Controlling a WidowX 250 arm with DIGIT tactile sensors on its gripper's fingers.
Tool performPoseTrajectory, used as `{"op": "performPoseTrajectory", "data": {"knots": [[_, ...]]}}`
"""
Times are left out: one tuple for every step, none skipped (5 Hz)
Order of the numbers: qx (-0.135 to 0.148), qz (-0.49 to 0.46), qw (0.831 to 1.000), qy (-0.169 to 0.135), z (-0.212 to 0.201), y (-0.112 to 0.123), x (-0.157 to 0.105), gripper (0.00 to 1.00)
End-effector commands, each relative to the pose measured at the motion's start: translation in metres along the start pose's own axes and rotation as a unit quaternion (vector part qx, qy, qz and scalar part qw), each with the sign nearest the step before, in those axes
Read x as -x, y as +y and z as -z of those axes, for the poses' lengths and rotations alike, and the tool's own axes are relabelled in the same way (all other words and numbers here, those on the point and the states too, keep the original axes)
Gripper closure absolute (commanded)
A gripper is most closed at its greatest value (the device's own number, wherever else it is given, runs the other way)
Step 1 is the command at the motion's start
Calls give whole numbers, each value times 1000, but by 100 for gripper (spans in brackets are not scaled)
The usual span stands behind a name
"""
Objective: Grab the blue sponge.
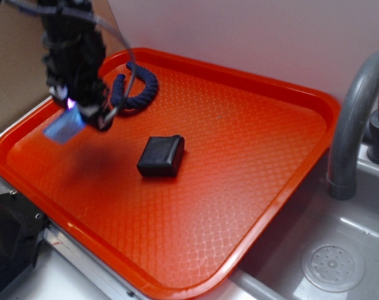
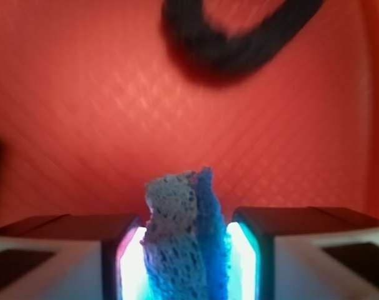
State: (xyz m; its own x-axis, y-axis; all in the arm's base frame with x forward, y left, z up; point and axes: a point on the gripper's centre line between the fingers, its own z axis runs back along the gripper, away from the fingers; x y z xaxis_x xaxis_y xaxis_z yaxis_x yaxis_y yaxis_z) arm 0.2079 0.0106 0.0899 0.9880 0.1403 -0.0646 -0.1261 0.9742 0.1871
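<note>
The blue sponge [image 2: 186,237] is squeezed between my two lit pads in the wrist view, its pale speckled face on the left and its deep blue side on the right. In the exterior view the sponge [image 1: 63,127] hangs as a blurred light-blue patch under my gripper [image 1: 77,119], held above the left part of the orange tray [image 1: 239,187]. My gripper [image 2: 186,250] is shut on the sponge.
A black rounded block [image 1: 161,155] lies on the tray to the right of my gripper. A dark navy rope curl [image 1: 136,87] lies at the tray's back left and shows in the wrist view [image 2: 233,37]. A grey faucet [image 1: 355,119] and sink drain [image 1: 333,265] are at the right.
</note>
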Motion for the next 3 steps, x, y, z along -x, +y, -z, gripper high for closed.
{"op": "performPoseTrajectory", "data": {"knots": [[53,22,996,-65,-95,-14,-4,100],[68,42,993,-92,-110,-14,-2,100],[83,77,989,-93,-106,-12,-6,100]]}}
